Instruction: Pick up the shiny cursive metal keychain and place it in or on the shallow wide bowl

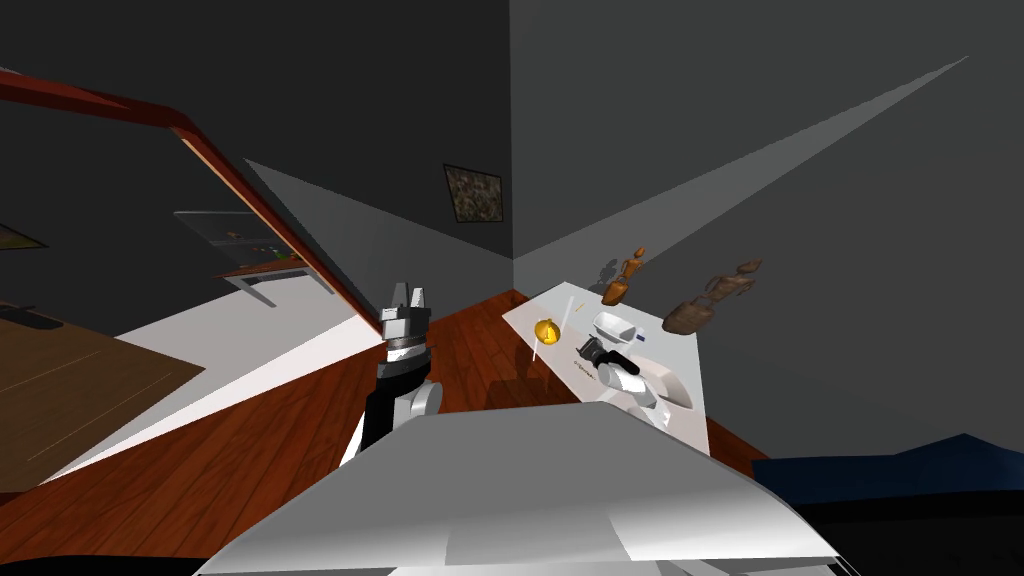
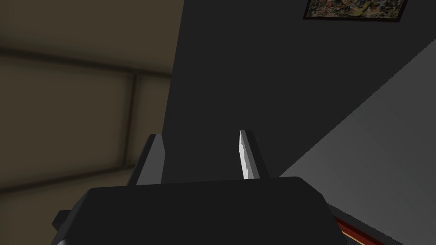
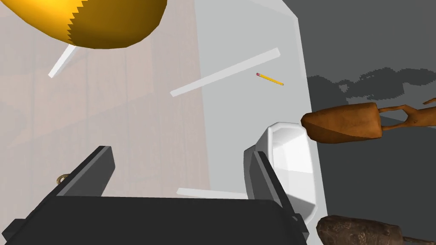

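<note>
White table (image 3: 247, 110) is seen under the right gripper (image 3: 179, 151), fingers apart. One keychain (image 3: 63, 179) lies just outside one finger, one bowl (image 3: 294, 170) beside the other. Farther off are one yellow object (image 3: 106, 21), one pencil (image 3: 270, 79) and two brown figures (image 3: 345, 123). Left gripper (image 2: 200, 134) is held off the table, fingers apart.

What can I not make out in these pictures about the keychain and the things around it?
Keychain: in the right wrist view, the dark body of the right gripper hides all but a small ring.
Yellow object: same view, cut off by the picture's edge.
Bowl: one side hidden behind a finger.
Dark brown thing: cut off at the edge.
</note>
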`<state>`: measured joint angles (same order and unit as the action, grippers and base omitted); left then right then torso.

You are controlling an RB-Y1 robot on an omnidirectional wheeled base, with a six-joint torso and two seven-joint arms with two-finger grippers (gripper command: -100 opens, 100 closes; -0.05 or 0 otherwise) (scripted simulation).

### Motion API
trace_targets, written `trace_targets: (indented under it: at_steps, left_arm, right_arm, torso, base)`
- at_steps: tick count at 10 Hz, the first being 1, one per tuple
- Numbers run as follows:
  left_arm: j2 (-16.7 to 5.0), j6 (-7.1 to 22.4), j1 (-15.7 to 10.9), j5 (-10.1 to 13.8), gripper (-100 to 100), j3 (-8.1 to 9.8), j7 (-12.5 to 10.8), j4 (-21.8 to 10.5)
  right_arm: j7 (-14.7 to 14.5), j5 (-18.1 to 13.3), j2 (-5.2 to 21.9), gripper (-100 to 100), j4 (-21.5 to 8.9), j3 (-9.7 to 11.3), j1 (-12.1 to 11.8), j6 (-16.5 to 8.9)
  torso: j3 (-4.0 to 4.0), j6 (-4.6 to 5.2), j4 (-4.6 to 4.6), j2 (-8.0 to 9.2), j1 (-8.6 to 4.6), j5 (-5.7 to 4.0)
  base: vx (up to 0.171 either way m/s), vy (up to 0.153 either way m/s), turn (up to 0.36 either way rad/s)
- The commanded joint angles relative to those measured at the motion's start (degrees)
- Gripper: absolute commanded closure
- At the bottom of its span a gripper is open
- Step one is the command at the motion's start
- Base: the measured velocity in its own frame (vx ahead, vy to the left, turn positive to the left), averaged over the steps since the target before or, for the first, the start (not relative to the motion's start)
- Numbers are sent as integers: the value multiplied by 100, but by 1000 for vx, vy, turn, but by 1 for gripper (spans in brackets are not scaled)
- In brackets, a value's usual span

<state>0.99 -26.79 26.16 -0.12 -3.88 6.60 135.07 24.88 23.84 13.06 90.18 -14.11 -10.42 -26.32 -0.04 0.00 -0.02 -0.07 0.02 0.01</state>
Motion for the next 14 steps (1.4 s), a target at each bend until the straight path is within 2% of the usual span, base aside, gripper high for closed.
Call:
trace_targets:
  at_steps: [1,2,4,5,6,7,9,10,11,12,14]
  left_arm:
    - [0,0,0,0,0,0,0,0]
    - [0,0,0,0,0,0,0,0]
    - [0,0,0,0,0,0,0,0]
    - [0,0,0,0,0,0,0,0]
    - [0,0,0,0,0,0,0,0]
    - [0,0,0,0,0,0,0,0]
    - [0,0,0,0,0,0,0,0]
    - [0,0,0,0,0,0,0,0]
    - [0,0,0,0,0,0,0,0]
    - [0,0,0,0,0,0,0,0]
    - [0,0,0,0,0,0,0,0]
  right_arm:
    - [182,105,37,-100,-286,-47,85,-251]
    - [182,105,37,-100,-290,-47,85,-251]
    - [492,273,127,-100,-696,-143,287,-626]
    - [492,273,127,-100,-752,-143,287,-715]
    - [638,353,175,-100,-972,-188,383,-896]
    - [638,353,175,-100,-972,-188,383,-934]
    - [911,500,272,-100,-1318,-272,563,-1318]
    - [911,500,272,-100,-1387,-272,563,-1343]
    - [1036,567,320,-100,-1578,-310,646,-1530]
    - [1036,567,320,-100,-1578,-310,646,-1530]
    - [1261,689,417,-100,-1923,-380,795,-1869]
  torso:
    - [0,0,0,0,0,0]
    - [0,1,0,0,0,0]
    - [1,1,1,2,1,1]
    - [0,0,0,-1,3,1]
    - [0,1,0,0,1,1]
    - [0,1,0,0,0,0]
    - [2,1,1,3,0,1]
    - [0,0,0,0,0,1]
    - [1,0,0,1,1,1]
    - [1,1,1,2,0,1]
    - [2,1,1,3,0,1]
  base:
    - [16,13,-8]
    - [12,9,-7]
    - [19,13,-14]
    - [17,12,-4]
    - [17,8,-8]
    - [13,7,-5]
    - [16,10,-12]
    - [17,11,-3]
    - [16,9,-7]
    - [12,6,-6]
    - [14,8,-9]
